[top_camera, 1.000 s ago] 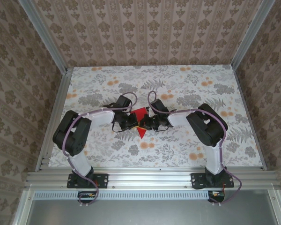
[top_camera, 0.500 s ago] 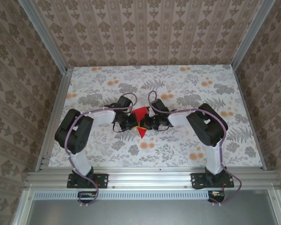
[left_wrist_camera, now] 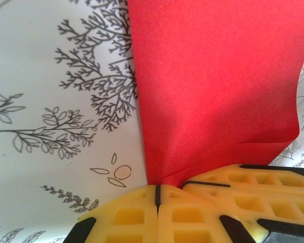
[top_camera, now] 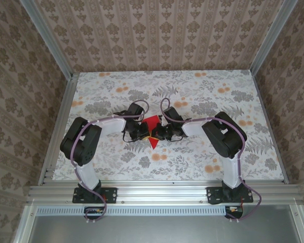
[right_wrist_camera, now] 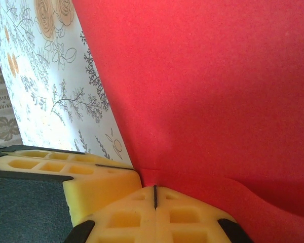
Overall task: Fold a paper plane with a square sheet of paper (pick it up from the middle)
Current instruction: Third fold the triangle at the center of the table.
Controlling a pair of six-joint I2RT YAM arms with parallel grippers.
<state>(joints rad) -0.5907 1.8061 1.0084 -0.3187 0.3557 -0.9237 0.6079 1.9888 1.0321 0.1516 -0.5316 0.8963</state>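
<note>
The red square sheet of paper (top_camera: 152, 123), partly folded, lies at the table's middle with a pointed tip (top_camera: 153, 144) towards the near edge. My left gripper (top_camera: 144, 132) and right gripper (top_camera: 159, 133) meet nose to nose over it. In the left wrist view my left gripper (left_wrist_camera: 157, 188) has its yellow fingers pressed together on the paper's creased lower corner, and the sheet (left_wrist_camera: 213, 86) spreads away above them. In the right wrist view my right gripper (right_wrist_camera: 155, 190) is likewise shut where the paper (right_wrist_camera: 207, 86) folds down to its tips. The left gripper's fingers (right_wrist_camera: 66, 172) sit just beside it.
The floral table top (top_camera: 202, 157) stretches all around the paper. Aluminium rails (top_camera: 55, 136) and patterned walls close in the left, right and back. The arms' bases (top_camera: 88, 192) stand at the near edge.
The left arm's elbow has shifted slightly to the right. Both grippers and the paper stay where they were.
</note>
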